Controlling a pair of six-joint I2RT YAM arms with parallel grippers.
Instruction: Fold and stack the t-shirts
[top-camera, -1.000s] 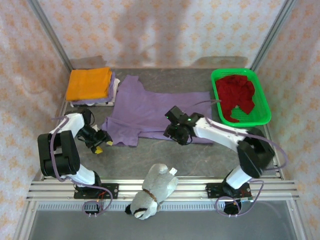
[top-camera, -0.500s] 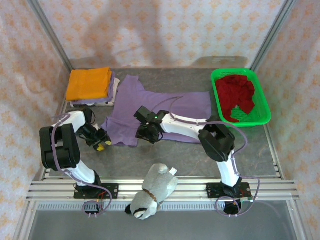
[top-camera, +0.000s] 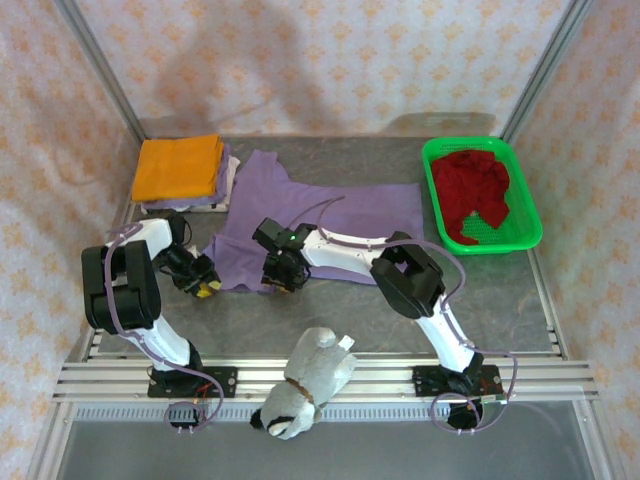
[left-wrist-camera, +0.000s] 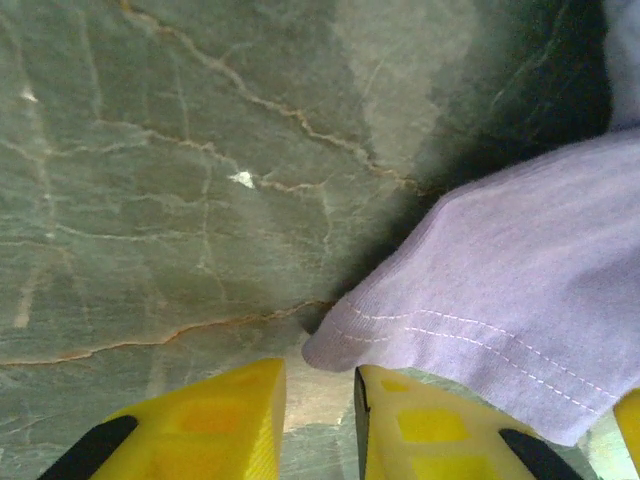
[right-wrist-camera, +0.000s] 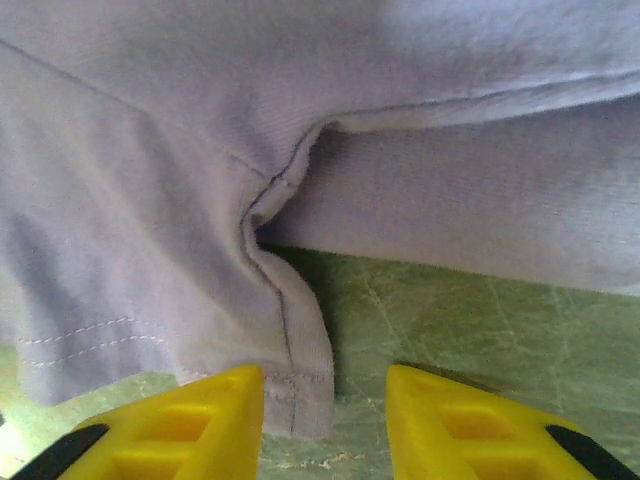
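Observation:
A lavender-purple t-shirt (top-camera: 330, 215) lies spread flat mid-table, no lettering showing. My left gripper (top-camera: 206, 285) sits low at its front-left sleeve, open by a narrow gap (left-wrist-camera: 320, 425), with the sleeve's hemmed corner (left-wrist-camera: 480, 300) just beyond the fingertips. My right gripper (top-camera: 280, 276) is at the shirt's front edge beside that sleeve, open (right-wrist-camera: 325, 425). A hem corner (right-wrist-camera: 295, 385) at the underarm seam lies between its fingers, close to the left one. An orange t-shirt (top-camera: 180, 166) lies folded on a stack at the back left. A dark red t-shirt (top-camera: 478, 192) is crumpled in the basket.
The green plastic basket (top-camera: 430, 160) stands at the back right. A grey-and-white plush toy (top-camera: 306, 380) lies on the front rail between the arm bases. Bare stone tabletop (top-camera: 490, 280) stretches in front of the shirt and to the right. Patterned walls enclose three sides.
My right arm swept left along the shirt's front edge, from its middle to the front-left sleeve area. The left gripper barely moved. The shirts lie as before.

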